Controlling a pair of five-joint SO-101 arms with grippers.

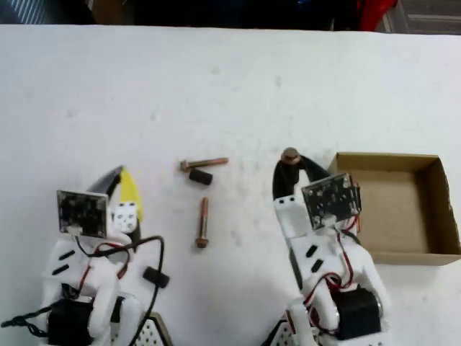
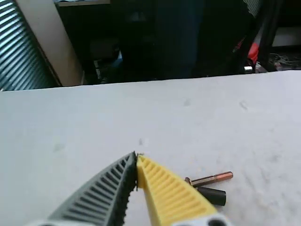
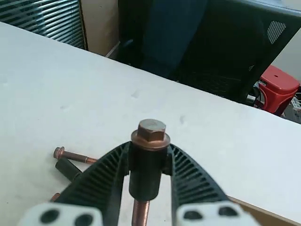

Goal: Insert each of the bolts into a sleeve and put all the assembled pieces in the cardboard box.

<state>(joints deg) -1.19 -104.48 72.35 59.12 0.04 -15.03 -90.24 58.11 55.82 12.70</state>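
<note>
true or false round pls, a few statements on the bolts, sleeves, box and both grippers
1. The right gripper holds a bolt seated in a sleeve. True.
2. The box already holds an assembled piece. False: its floor is bare.
3. Two loose bolts lie on the table. True.
4. The left gripper grips the loose sleeve. False: it is shut on nothing; that sleeve lies on the table beside a bolt.
</note>
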